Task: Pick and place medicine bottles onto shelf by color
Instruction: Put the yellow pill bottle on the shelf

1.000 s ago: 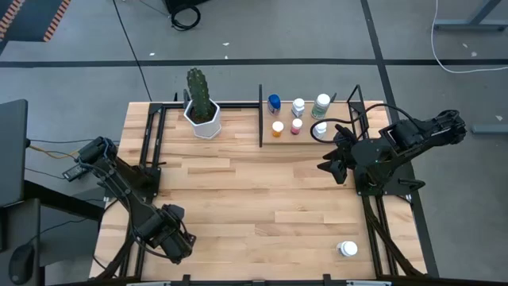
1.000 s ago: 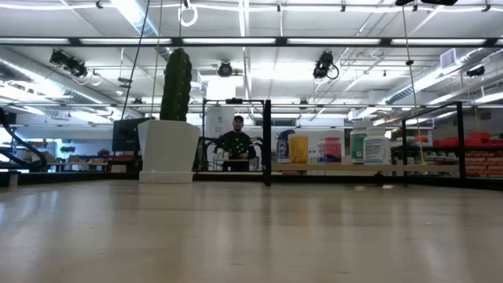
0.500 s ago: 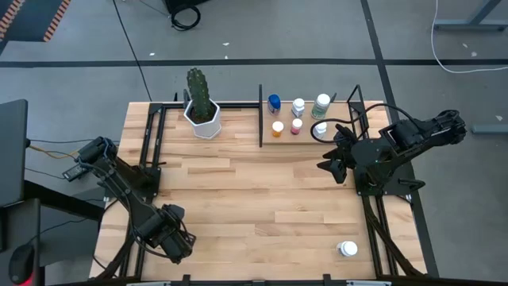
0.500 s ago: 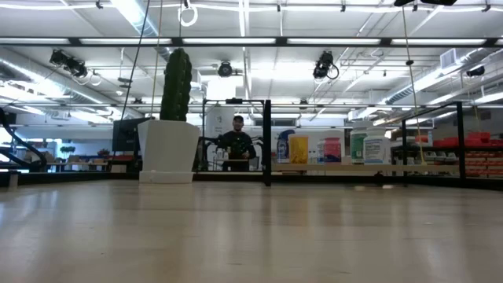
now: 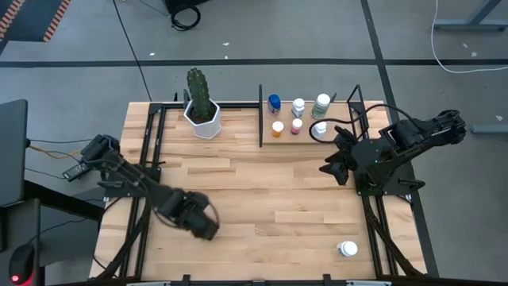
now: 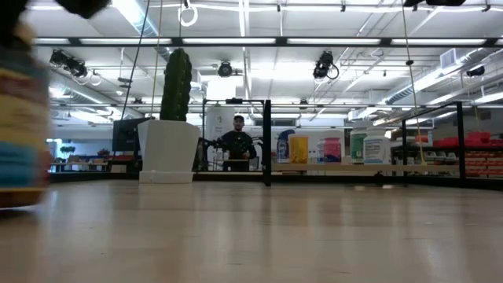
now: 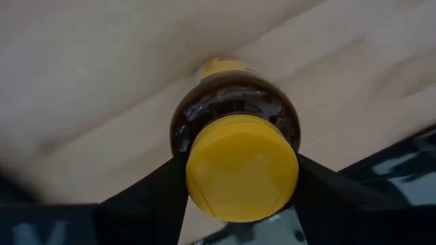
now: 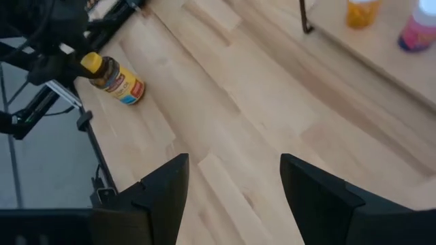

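Gripping a dark amber bottle (image 7: 235, 119) just below its round, smooth yellow cap (image 7: 242, 167), the left gripper (image 5: 198, 220) pinches it between both fingers over the slatted wooden table (image 5: 262, 199), toward the front left. The bottle's label shows yellow, red and blue bands. The right gripper (image 5: 330, 168) hovers near the shelf (image 5: 305, 137) with its fingers spread and empty; there, small bottles (image 5: 298, 107) stand in blue, orange, pink and green.

We are looking at a large industrial lab or workshop hall: a bare grey concrete floor (image 5: 317, 32) with cables (image 5: 187, 16), exposed ceiling beams with strip lights (image 6: 236, 41) and hanging cameras (image 6: 324, 66), red storage racks (image 6: 471, 153) along the back, and a person (image 6: 237, 141) at a distant workbench behind the wooden table (image 5: 262, 199)
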### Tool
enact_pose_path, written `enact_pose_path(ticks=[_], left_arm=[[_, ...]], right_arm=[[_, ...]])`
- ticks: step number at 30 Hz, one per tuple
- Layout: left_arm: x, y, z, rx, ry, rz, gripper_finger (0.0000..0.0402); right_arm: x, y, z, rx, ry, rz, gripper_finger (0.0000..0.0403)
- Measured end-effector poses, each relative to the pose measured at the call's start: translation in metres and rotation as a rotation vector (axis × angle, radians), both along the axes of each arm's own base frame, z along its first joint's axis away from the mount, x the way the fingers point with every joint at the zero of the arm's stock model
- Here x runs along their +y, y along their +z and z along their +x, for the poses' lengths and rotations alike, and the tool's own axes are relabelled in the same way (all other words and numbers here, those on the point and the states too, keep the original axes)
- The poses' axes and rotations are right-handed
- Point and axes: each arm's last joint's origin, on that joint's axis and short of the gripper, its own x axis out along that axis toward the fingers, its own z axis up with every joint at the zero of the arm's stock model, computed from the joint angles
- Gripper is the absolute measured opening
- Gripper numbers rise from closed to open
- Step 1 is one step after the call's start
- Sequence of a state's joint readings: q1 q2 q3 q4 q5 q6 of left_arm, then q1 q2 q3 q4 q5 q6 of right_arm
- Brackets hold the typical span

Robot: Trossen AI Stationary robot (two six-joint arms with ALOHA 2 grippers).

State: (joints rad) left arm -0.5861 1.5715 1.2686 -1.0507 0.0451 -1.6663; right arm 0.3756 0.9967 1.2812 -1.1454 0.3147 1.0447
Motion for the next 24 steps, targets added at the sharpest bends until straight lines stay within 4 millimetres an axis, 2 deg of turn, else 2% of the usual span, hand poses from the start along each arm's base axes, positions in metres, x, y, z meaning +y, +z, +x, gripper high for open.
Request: enact_pose_path(ticks=[7,11,15,19,24], left_arm=[[0.04,0.004,0.037,-0.181,-0.057,0.02,0.022],[0.065,0.005,0.049,-0.218,-0.066,0.046,0.0234],[0.087,0.008,0.059,-0.263,-0.078,0.068,0.0227],[0.104,0.016,0.07,-0.329,-0.083,0.087,0.022],[0.117,0.023,0.1,-0.353,-0.145,0.122,0.0223]], right_arm=[[-0.004,0.0,-0.013,0.038,-0.004,0.054,0.0237],[-0.007,0.003,-0.023,0.031,0.003,0.079,0.0237],[-0.011,0.007,-0.033,0.0,0.011,0.1,0.0237],[-0.015,0.01,-0.043,-0.023,0.012,0.109,0.0237],[-0.019,0.011,-0.053,-0.028,0.013,0.111,0.0237]])
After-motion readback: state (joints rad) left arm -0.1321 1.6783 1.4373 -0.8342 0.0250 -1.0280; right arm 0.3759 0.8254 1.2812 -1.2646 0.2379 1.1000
